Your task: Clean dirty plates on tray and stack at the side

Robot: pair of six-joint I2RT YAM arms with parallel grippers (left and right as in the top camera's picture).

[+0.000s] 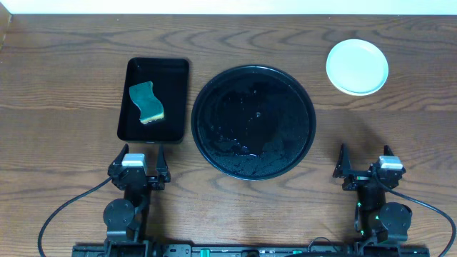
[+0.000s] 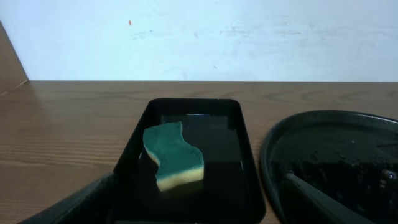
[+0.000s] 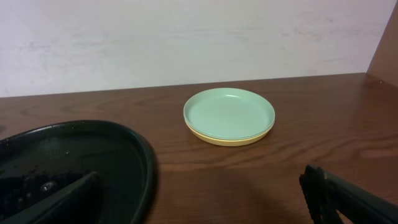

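Near left, the left pincer [image 1: 141, 157] is apart. A sponge [image 1: 146, 101] lies in the rectangular tray [image 1: 173, 75]. The round tray [image 1: 253, 121], maybe wet, sits in the middle. The plates [image 1: 357, 66] are stacked far right on the counter [image 1: 64, 86]. The right pincer [image 1: 363, 160] is apart.

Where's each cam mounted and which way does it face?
Overhead: above the table, looking straight down on round tray, small tray, sponge, plates; left gripper and right gripper at bottom edge.
Left wrist: low, facing the back wall over small tray and sponge; own fingers at bottom corners.
Right wrist: low, facing the back wall towards the plates; own fingers at bottom corners.
Shared: both wrist views catch the round tray.
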